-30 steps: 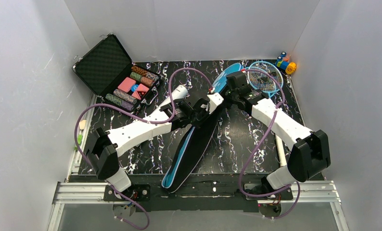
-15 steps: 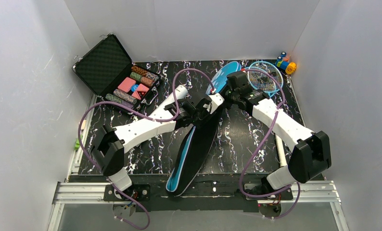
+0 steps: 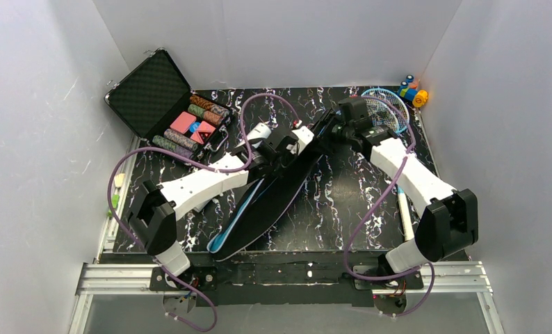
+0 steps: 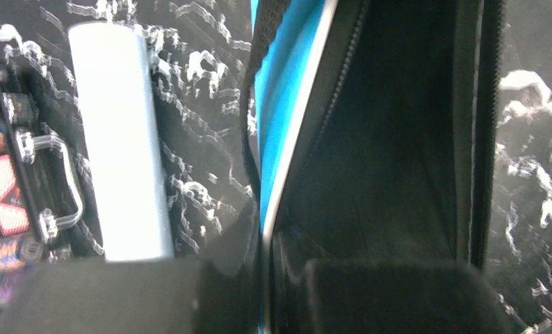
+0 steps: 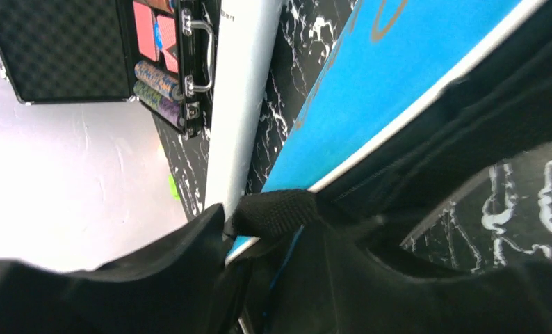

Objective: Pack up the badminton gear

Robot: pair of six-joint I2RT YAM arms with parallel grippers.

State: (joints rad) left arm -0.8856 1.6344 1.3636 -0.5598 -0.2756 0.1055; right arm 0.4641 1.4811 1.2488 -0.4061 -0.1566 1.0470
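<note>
Racket bag: the blue bag (image 3: 273, 195) lies slantwise across the table (image 3: 343, 209), with its narrow end toward the near edge and its wide end up between the 2 grippers.
Change: within the last second the near end has swung leftward. The wide end, which lay flat with its blue face up, is now tipped on edge, so mostly black shows from above.
Left gripper: the left gripper (image 3: 299, 137) is pressed together on the bag's white-piped rim. Its wrist view looks into the dark, unzipped inside.
Right gripper: the right gripper (image 3: 337, 131) is at the wide end, with the black strap (image 5: 273, 212) lying between its fingers. I cannot tell whether it pinches the strap or has let go.
Racket: 1 blue-framed racket (image 3: 384, 113) rests on the table just beyond the right gripper, outside the bag and less covered than before.
White tube: the white tube (image 4: 120, 139) lies beside the bag on its left, near the chip case (image 3: 169, 104), and is also unpacked.
Meaning: the mouth seems to be held open for loading. Nothing looks packed yet, so the task appears to be at an early stage.
</note>
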